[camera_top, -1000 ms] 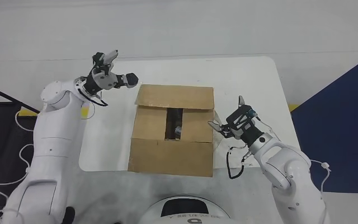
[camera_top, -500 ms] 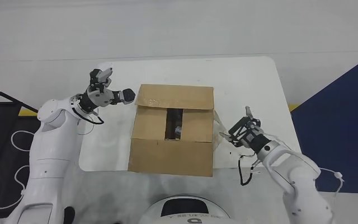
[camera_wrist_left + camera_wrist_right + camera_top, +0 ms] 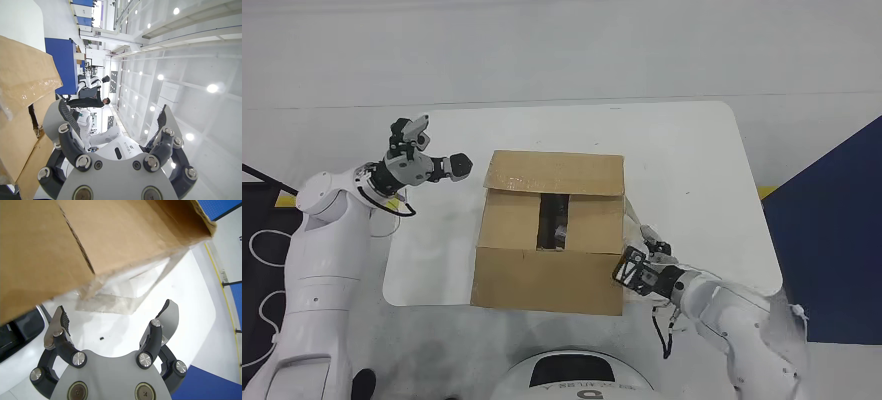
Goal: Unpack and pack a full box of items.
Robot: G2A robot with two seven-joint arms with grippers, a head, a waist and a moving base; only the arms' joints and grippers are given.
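Right tool (image 3: 116, 310) dropped beside box (image 3: 552, 200) corner; white table (image 3: 682, 150), blue panel (image 3: 827, 230) beyond.

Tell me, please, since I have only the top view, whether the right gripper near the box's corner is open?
Observer: Yes, the right gripper is open, with nothing between its fingers, close to the cardboard box.
Operator: Is anything hanging off the box there?
Observer: A strip of clear tape hangs loose from the box's edge, just ahead of that gripper.
Operator: And the left gripper, please?
Observer: The left gripper is open and empty as well, beside the box.
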